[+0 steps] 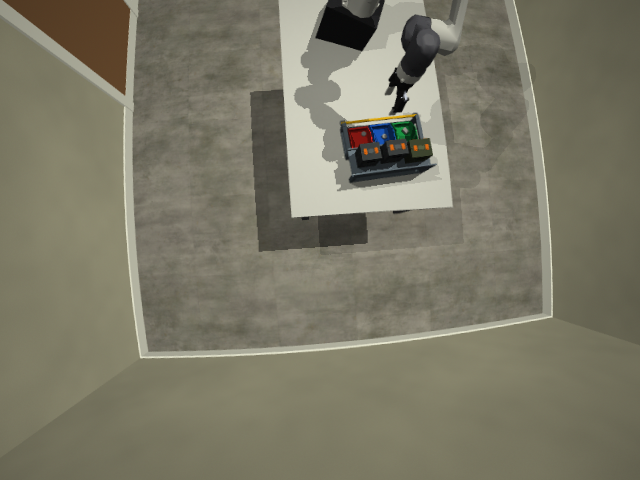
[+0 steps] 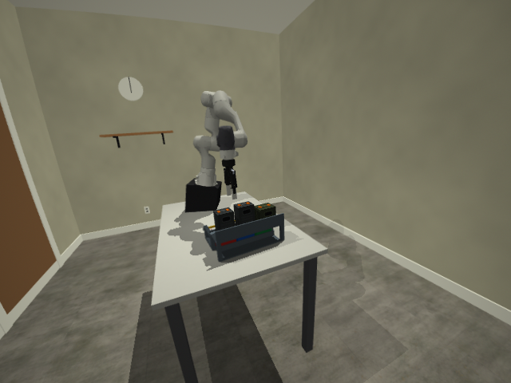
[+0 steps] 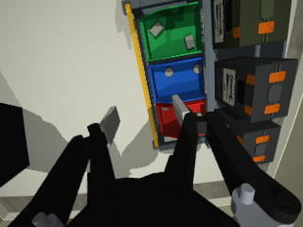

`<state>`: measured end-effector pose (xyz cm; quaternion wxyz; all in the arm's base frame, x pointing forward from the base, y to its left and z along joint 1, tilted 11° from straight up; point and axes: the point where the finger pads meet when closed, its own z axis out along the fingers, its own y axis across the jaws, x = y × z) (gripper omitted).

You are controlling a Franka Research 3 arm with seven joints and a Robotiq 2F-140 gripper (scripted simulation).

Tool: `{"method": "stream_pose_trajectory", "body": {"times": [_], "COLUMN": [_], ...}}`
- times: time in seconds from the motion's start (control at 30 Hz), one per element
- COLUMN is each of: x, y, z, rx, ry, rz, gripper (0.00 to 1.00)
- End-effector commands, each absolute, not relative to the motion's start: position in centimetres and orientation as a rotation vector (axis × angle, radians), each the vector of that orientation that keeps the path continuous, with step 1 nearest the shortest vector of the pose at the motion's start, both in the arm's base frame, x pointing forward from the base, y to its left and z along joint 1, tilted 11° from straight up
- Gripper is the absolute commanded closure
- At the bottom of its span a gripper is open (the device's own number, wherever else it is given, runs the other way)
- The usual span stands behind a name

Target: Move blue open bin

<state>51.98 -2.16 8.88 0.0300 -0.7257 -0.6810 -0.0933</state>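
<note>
The blue open bin sits on the grey shelf between the red bin and the green bin. Two small round grey parts show in the blue bin. My gripper is open and empty, its fingers partly spread. It hangs above the table on the side of the shelf's yellow rail. In the wrist view one fingertip overlaps the blue and red bins from above. In the exterior view the shelf's back panel only partly hides the bins.
Two dark grey cases and an olive case stand on the shelf behind the bins. The shelf stands on the white table. The black robot base block stands at the far end.
</note>
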Motion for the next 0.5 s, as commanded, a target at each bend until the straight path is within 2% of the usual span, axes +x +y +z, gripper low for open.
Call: {"method": "stream_pose_trajectory", "body": {"times": [0.0,0.47], "x": [51.78,51.72], "y": [-2.42,-2.43], "z": [9.2,9.32], "rx": [-2.233,-2.235], "ry": [-2.103,-2.101], "rz": [-0.285,-0.286], "gripper": [0.43,0.43]}}
